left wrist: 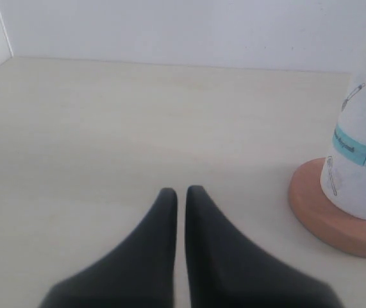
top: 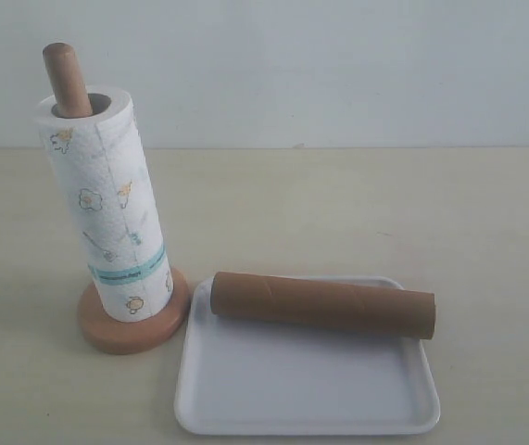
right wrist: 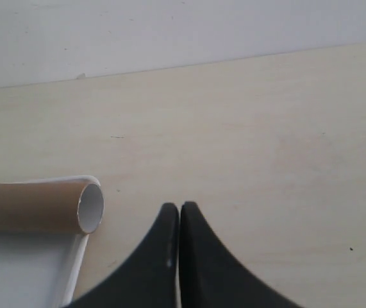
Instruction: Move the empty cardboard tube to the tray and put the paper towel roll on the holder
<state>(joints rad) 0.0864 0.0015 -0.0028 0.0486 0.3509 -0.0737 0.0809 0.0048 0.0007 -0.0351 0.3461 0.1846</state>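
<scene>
The paper towel roll [top: 107,209] stands upright on the wooden holder [top: 134,324], whose rod tip [top: 65,79] pokes out of the roll's core. The brown cardboard tube [top: 322,304] lies across the far edge of the white tray [top: 306,394], one end jutting past the right rim. Neither gripper shows in the exterior view. My left gripper [left wrist: 181,191] is shut and empty over bare table, apart from the holder base [left wrist: 327,215] and roll [left wrist: 362,147]. My right gripper [right wrist: 179,206] is shut and empty beside the tube's open end [right wrist: 90,208] and the tray corner [right wrist: 80,253].
A pale wooden tabletop [top: 384,213] runs back to a white wall [top: 338,65]. In the left wrist view, a wall corner [left wrist: 3,32] marks the table's far end.
</scene>
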